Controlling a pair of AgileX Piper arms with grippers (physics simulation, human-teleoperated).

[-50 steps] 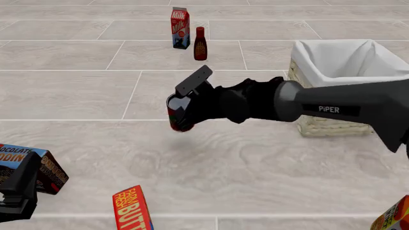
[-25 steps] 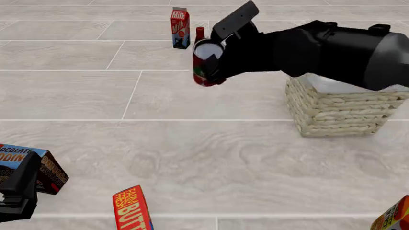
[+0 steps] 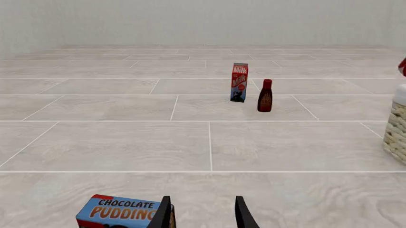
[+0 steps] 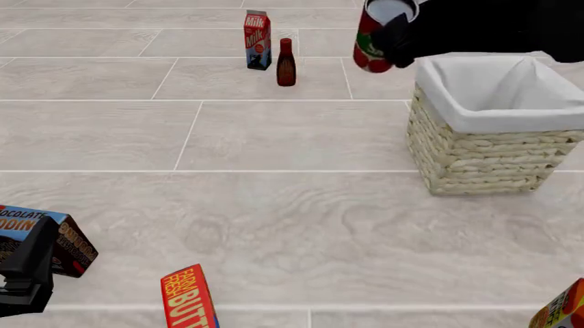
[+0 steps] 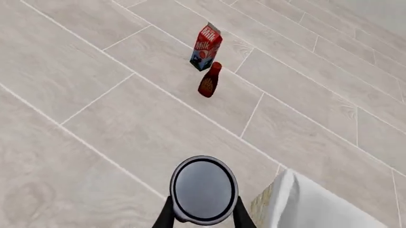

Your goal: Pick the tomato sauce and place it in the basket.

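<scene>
Tomato sauce (image 4: 371, 45) is lifted, clenched in the right gripper (image 5: 203, 214) at the basket's (image 4: 483, 154) ten o'clock corner; carrying over and releasing remain.

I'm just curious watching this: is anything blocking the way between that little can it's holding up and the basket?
Nothing visible does. The tomato sauce hangs in the right gripper, just left of the basket rim, whose open top looks empty. The milk carton and bottle stand farther left.
</scene>
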